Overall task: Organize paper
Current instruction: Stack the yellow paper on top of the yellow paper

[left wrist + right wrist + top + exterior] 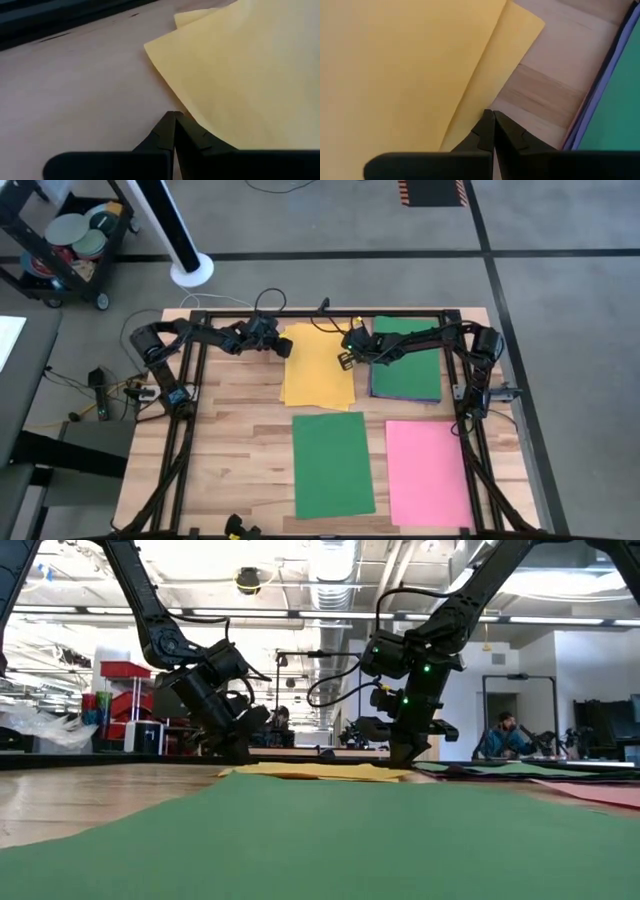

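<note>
1. Yellow paper (pixel 318 368) lies at the far middle of the wooden counter (pixel 230 440); it is more than one sheet, the sheets fanned a little so that a second corner shows under the top one.
2. To the right of it lies a green sheet (pixel 408 362) on top of a stack with purple edges showing under it; a strip of bare wood is between this stack and the yellow sheets.
3. Nearer the front edge lie a single green sheet (pixel 332 465) and, to its right, a pink sheet (pixel 428 472), apart from each other.
4. The left pincer (pixel 284 346) is at the left edge of the yellow paper, low over the counter. Its fingers (pixel 165 132) are pressed together and hold nothing; the tips are just at the edge of the paper.
5. The right pincer (pixel 345 360) is at the right edge of the yellow paper, between it and the green-topped stack. It is also fully closed and empty, with the tips at the paper's edge.
6. Whether the tips really touch the paper or the wood, I cannot tell.
</note>
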`<action>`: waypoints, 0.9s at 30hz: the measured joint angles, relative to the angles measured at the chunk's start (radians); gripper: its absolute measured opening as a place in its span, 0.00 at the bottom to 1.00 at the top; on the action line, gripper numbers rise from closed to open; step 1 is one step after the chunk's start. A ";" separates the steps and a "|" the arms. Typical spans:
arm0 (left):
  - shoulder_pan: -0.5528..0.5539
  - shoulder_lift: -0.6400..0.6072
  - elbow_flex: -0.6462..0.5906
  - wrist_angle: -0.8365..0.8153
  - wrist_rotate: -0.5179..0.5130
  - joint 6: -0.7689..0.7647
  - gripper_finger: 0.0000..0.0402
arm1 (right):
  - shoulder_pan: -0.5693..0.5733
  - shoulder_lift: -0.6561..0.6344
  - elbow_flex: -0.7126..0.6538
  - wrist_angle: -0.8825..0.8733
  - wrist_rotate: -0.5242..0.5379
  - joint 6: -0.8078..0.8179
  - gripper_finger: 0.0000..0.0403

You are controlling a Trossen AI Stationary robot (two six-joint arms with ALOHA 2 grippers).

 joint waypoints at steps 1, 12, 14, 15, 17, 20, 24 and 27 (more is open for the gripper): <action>0.001 0.002 0.000 0.014 0.003 -0.004 0.00 | -0.001 0.000 -0.001 0.008 -0.002 0.000 0.00; 0.005 0.012 0.000 0.079 0.055 -0.020 0.00 | -0.012 0.003 -0.002 0.076 -0.070 0.003 0.00; 0.004 0.013 0.003 0.067 0.072 -0.019 0.00 | -0.013 0.003 -0.002 0.087 -0.086 0.003 0.00; 0.004 0.013 0.007 0.066 0.072 -0.013 0.00 | -0.013 0.003 -0.002 0.089 -0.086 0.003 0.00; 0.003 0.009 0.010 0.070 0.072 -0.004 0.00 | -0.011 0.004 -0.002 0.091 -0.087 -0.002 0.00; 0.000 -0.040 0.009 0.035 0.068 0.013 0.00 | -0.005 -0.003 -0.002 0.083 -0.082 -0.016 0.00; -0.002 -0.134 0.011 -0.067 -0.005 0.062 0.00 | 0.000 -0.013 -0.002 0.075 -0.078 -0.021 0.00; 0.011 -0.159 0.015 -0.166 -0.079 0.112 0.00 | -0.002 -0.013 -0.001 0.057 -0.054 -0.021 0.00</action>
